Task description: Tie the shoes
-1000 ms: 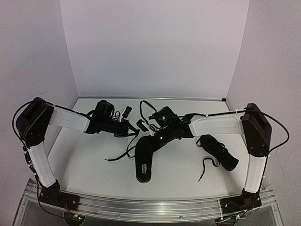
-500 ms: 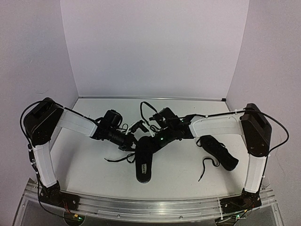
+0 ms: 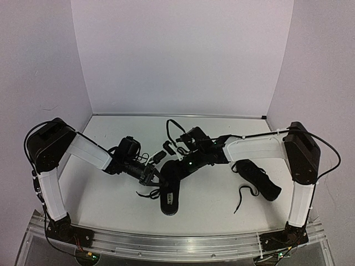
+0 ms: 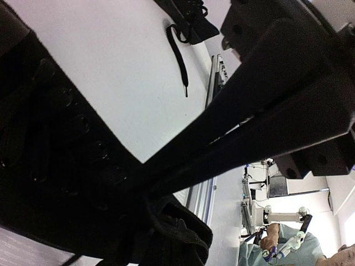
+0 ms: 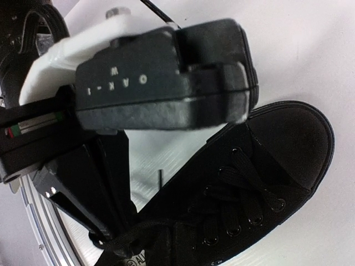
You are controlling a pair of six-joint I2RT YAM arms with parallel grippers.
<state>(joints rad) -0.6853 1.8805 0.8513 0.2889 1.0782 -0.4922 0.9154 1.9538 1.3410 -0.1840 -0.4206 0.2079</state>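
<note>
Black shoe [image 3: 170, 191] is lying between both arms.
Left gripper [image 3: 152, 176] is squeezing its fingers together at the shoe's side; right gripper [image 3: 168, 149] is down at the tongue, can't tell its grip.

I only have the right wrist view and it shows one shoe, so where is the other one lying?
Observer: The other shoe lies apart on the table, to the right of your shoe.
Operator: Thank you. Is it tied?
Observer: It looks untied: a lace end trails loose toward the table's near edge.
Operator: And the left gripper's fingers?
Observer: The left wrist view shows the left gripper closed, tips at your shoe's laced side.
</note>
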